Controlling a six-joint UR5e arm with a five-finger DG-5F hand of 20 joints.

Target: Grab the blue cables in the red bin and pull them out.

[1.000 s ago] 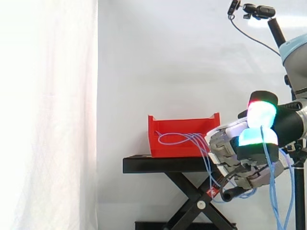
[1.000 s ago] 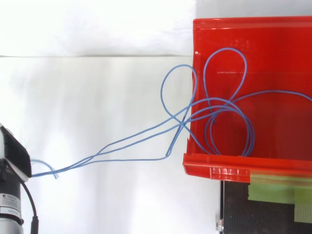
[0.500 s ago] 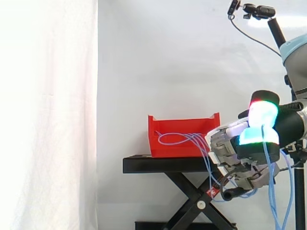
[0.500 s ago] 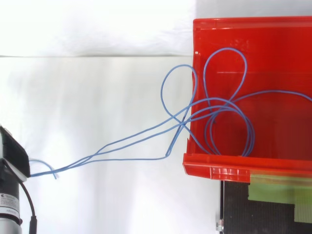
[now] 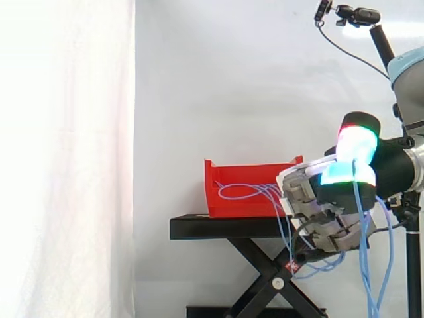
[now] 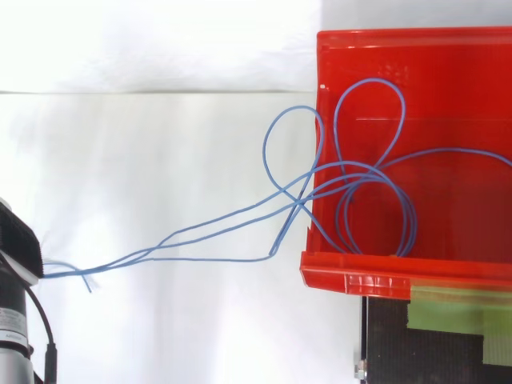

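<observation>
Blue cables (image 6: 216,228) lie in loops inside the red bin (image 6: 360,280) and run out over its wall toward the left edge of the top view. There they end at my hand (image 6: 16,244). In the side view my hand (image 5: 318,212) hangs just right of the red bin (image 5: 232,199), at about the level of the stand's top. Its fingers are curled round the blue cables (image 5: 245,191), which stretch from the bin to it. More cable loops hang below and behind the hand at the right.
The bin sits on a black scissor stand (image 5: 218,227) before a white curtain (image 5: 66,165). Green tape (image 6: 456,312) marks the stand's top beside the bin. A camera mount (image 5: 351,14) stands at the upper right of the side view.
My hand has risen a little and shifted slightly toward the bin in the side view. In the top view it has slid further toward the left edge, and the cables' run has shifted with it.
</observation>
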